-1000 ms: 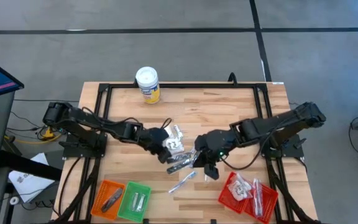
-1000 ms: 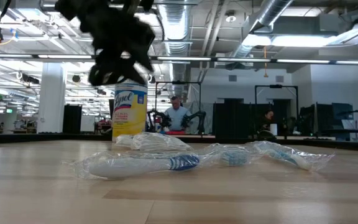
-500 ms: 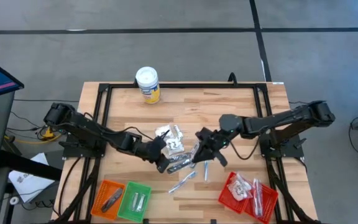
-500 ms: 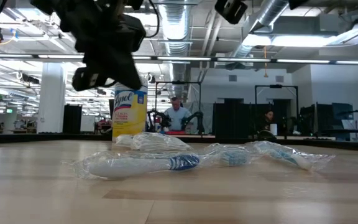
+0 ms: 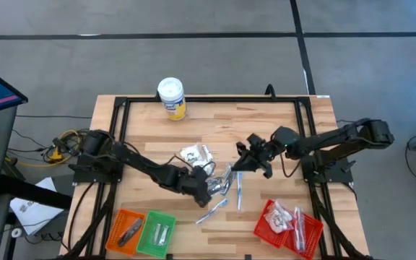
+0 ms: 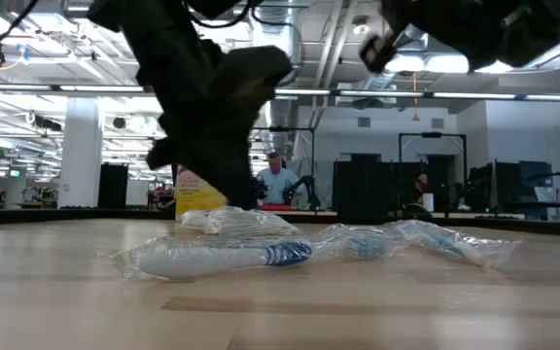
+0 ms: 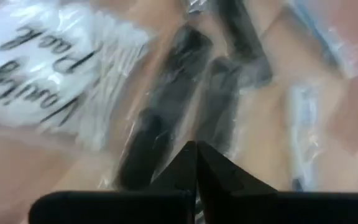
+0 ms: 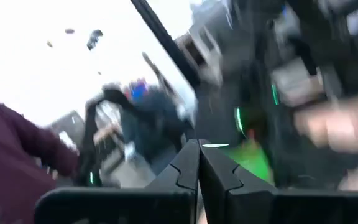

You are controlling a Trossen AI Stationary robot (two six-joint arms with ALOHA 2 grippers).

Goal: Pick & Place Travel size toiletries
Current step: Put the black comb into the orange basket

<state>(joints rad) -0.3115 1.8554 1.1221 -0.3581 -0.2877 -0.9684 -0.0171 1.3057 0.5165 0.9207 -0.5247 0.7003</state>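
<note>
The travel size toiletries lie in a loose pile mid-table: white sachets (image 5: pixel 196 155) with black writing (image 7: pixel 36 74), silvery wrapped sticks (image 5: pixel 221 179), dark narrow items in clear wrap (image 7: pixel 166 106), and blue-and-white wrapped sticks (image 5: pixel 238 192) (image 6: pixel 222 258). My left gripper (image 5: pixel 206 186) (image 7: pixel 196 148) is shut. It slants down into the near side of the pile, right over the dark wrapped items. My right gripper (image 5: pixel 243 160) (image 8: pixel 199 146) is shut with nothing in it. It is raised above the pile's right side and points about level, out into the room. My left gripper's shut fingertips (image 7: pixel 188 163) come down from above, slanting from the table's left, over the clear wrap of the dark narrow items (image 7: pixel 213 102). Whether they touch the wrap, I cannot tell.
A yellow canister with a white lid (image 5: pixel 172 97) stands at the far edge. Orange (image 5: pixel 127 230) and green (image 5: pixel 157 232) mesh baskets sit at the near left, and a red one (image 5: pixel 287 225) at the near right, each holding items. Black frame rails (image 5: pixel 208 101) run along the table's edges.
My left gripper has moved from the white sachets toward the near edge and the right, sinking lower into the pile. My right gripper has drawn back toward the far right, and tipped up from pointing down to about level.
</note>
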